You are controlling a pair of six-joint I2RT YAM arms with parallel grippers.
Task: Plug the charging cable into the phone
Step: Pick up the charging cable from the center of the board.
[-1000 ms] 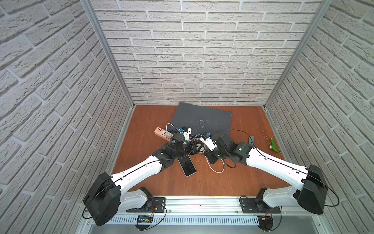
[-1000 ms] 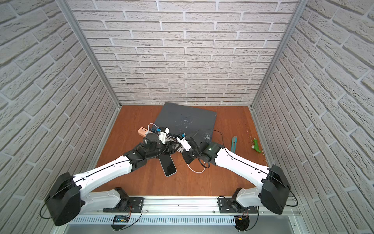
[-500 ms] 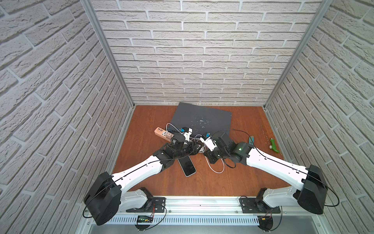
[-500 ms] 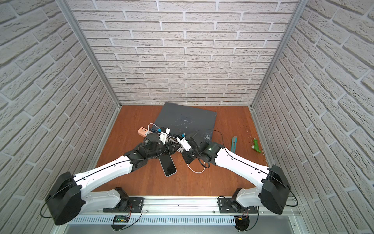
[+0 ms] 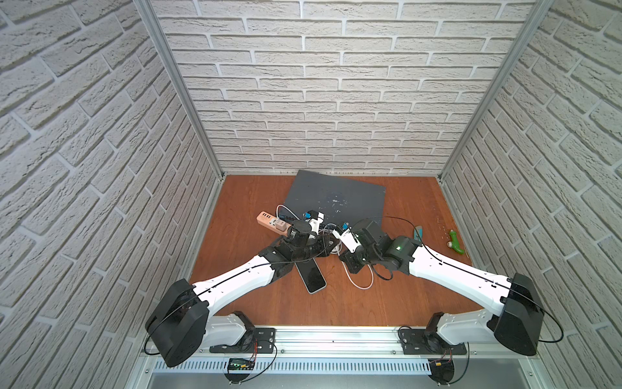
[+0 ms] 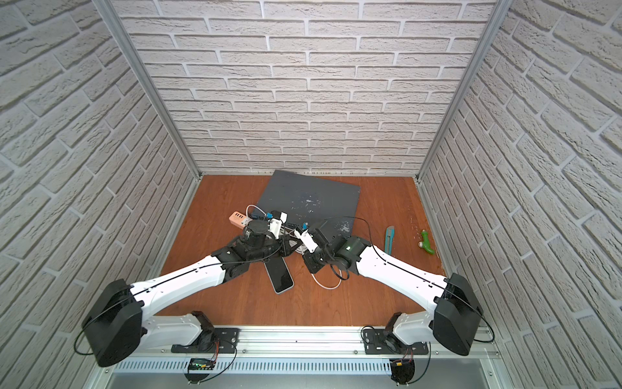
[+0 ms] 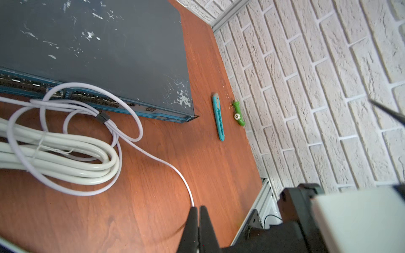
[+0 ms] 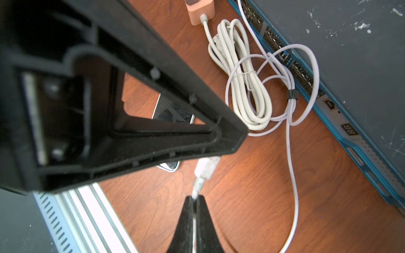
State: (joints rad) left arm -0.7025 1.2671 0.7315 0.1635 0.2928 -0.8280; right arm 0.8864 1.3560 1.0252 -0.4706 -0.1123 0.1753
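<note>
Lying flat, the phone (image 5: pixel 314 279) runs near-right to far-left.

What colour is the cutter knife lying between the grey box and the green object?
The cutter knife is teal, best seen in the left wrist view.

The stereo head sat high above my base rail, looking down and forward into the brick-walled cell. Both top views took in nearly the same whole scene from well away: both my arms, the table (image 5: pixel 336 310) and the back wall. My left wrist camera sat close behind my left pincer (image 7: pixel 198 208), low over the wood, facing along the fingers toward my right-hand wall, past the grey box (image 7: pixel 109 43). My right wrist camera looked close along my right pincer (image 8: pixel 195 200) toward my left side, up to the power strip (image 8: pixel 200 11). Both wrist views shared the grey box's front edge, the coiled cord (image 7: pixel 65 166) and the charging cable (image 7: pixel 172 167).
</note>
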